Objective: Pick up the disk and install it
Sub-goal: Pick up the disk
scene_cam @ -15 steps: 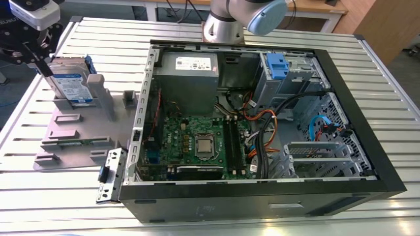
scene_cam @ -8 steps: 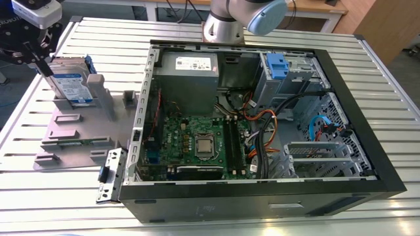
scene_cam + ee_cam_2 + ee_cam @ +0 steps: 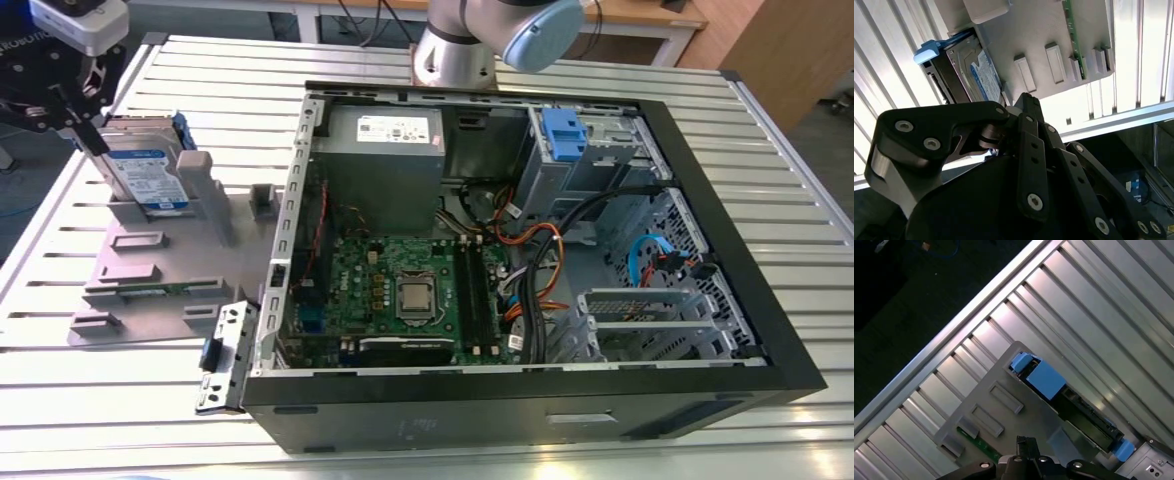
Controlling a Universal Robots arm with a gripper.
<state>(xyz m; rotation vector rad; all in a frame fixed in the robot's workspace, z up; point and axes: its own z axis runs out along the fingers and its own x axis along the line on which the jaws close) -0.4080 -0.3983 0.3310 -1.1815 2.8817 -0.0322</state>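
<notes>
Silver in a blue frame, the disk (image 3: 144,170) is standing on edge in a grey fixture (image 3: 147,270), near a corner of the slatted metal table (image 3: 80,400) at the exterior view's left. The gripper (image 3: 94,145) is hanging close by its top edge; the jaws are shut on nothing. The disk is probably stiff, fairly heavy and shock-sensitive, so gripping across its flat faces looks safest.

The arm (image 3: 465,45) carries its black claw (image 3: 88,132) tilted downward at the exterior view's upper left.
</notes>
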